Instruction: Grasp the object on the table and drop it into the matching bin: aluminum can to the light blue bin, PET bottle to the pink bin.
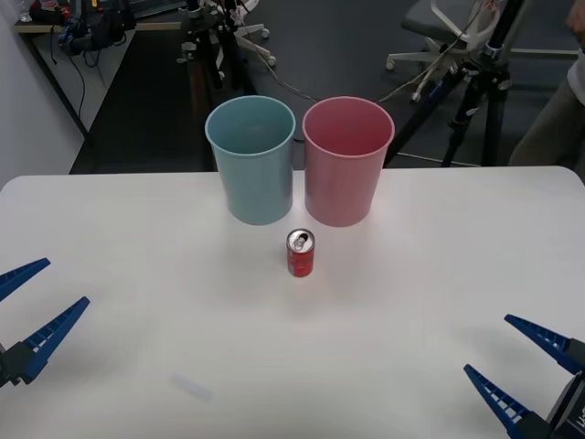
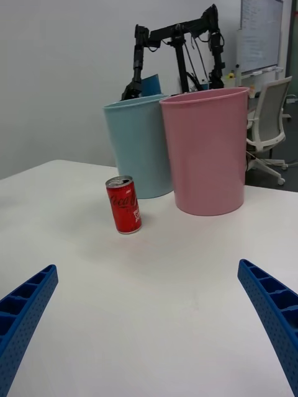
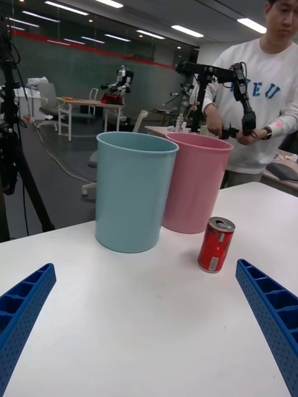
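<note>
Left gripper point(image 1: 32, 302): well above the near left of the table point(image 1: 137, 302), far to the left of the can, its blue fingers spread wide with nothing between them.
Light blue bin point(image 1: 251, 160): stands upright behind the can and a bit to its left, near the table's back edge.
Aluminum can point(image 1: 300, 253): stands upright on the table, near the middle, just in front of the spot where the two bins meet; it touches neither bin.
Pink bin point(image 1: 347, 163): right beside the blue bin, behind the can and a bit to its right.
Right gripper point(image 1: 521, 366): well above the near right of the table, far to the right of the can, fingers spread wide and holding nothing.
Front view: looks down on the can's silver top and pull tab.
Right wrist view: shows the white writing on the can's point(image 2: 124, 205) red side.
Left wrist view: shows the can's point(image 3: 215, 244) plainer red side.
Room: bare white table lies between each gripper and the can.
</note>
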`<action>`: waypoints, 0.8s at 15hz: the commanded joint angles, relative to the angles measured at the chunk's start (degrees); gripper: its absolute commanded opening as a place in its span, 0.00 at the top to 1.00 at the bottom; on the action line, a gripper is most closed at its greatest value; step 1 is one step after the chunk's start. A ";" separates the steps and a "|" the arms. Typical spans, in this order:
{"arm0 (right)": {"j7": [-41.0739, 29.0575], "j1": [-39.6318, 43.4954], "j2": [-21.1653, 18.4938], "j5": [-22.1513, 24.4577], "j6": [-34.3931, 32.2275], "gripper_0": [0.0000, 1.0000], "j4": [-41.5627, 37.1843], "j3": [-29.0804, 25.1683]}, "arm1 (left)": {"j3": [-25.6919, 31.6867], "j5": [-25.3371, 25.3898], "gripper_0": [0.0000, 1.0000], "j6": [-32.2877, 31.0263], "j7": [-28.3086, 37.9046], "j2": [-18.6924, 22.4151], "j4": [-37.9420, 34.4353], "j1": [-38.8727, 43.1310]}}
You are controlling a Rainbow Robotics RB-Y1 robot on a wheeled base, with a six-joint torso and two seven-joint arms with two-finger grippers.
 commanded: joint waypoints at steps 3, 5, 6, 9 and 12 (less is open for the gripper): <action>7.25 0.47 1.99 -0.04 4.76 0.00 -0.08 6.59 | 0.00 -0.01 0.00 0.00 0.00 0.00 0.00 0.00; 8.13 0.03 2.87 -0.04 7.66 0.00 -0.08 9.49 | 0.00 -0.01 0.00 0.00 0.00 0.00 0.00 0.00; 8.48 -0.32 3.04 -0.04 9.24 0.00 -0.08 10.72 | 0.00 -0.01 0.00 0.00 0.00 0.00 0.00 0.00; 9.80 -1.91 3.22 -0.13 14.25 0.00 -0.08 15.11 | 0.00 -0.01 0.00 0.00 0.00 0.00 0.00 0.00; 11.12 -3.84 3.57 -0.13 18.91 0.00 -0.08 19.07 | 0.00 -0.01 0.00 0.00 0.00 0.00 0.00 0.00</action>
